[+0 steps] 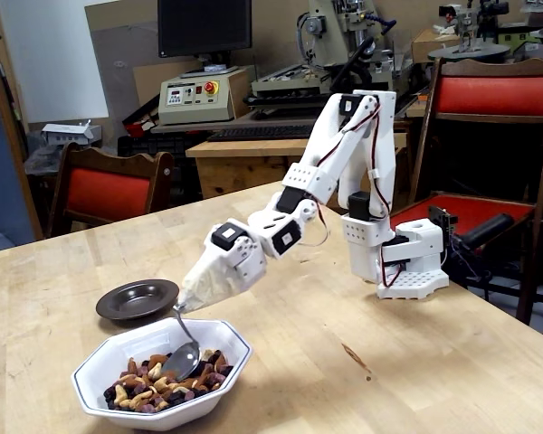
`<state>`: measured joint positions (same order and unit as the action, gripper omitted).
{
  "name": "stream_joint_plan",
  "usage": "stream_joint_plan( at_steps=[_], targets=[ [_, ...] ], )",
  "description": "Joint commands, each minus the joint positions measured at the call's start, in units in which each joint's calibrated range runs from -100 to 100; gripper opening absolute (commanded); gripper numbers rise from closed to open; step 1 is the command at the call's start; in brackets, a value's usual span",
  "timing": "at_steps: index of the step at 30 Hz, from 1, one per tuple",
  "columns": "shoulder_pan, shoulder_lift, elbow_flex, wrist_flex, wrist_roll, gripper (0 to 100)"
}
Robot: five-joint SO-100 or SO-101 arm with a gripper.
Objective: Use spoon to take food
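Note:
A white octagonal bowl [238, 349] at the front left of the wooden table holds the food [154, 384], a mix of tan, brown and dark purple pieces. The shiny metal spoon [183, 359] dips into it, its oval bowl resting on the food near the middle. Its thin handle rises to a beige cloth wrap. My gripper [195, 289] is shut on that wrapped end, just above the bowl's far rim. The cloth hides the fingers themselves.
A small dark empty plate [138, 299] lies just behind the bowl on the left. The white arm base [407, 262] stands at the table's right rear edge. Red chairs [104, 192] and workshop equipment fill the background.

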<state>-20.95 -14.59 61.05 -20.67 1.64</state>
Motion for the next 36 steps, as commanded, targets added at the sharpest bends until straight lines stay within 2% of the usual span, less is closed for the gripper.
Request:
stream_joint_plan(
  at_steps=[1, 10, 24, 36],
  targets=[
    [0.5, 5.6, -7.3, -2.1, -0.1, 4],
    [0.4, 12.2, -15.4, -4.4, -0.1, 4],
    [0.5, 12.9, -15.6, -15.1, -0.1, 4],
    [0.5, 12.9, -15.6, -16.4, -0.1, 4]
  ],
)
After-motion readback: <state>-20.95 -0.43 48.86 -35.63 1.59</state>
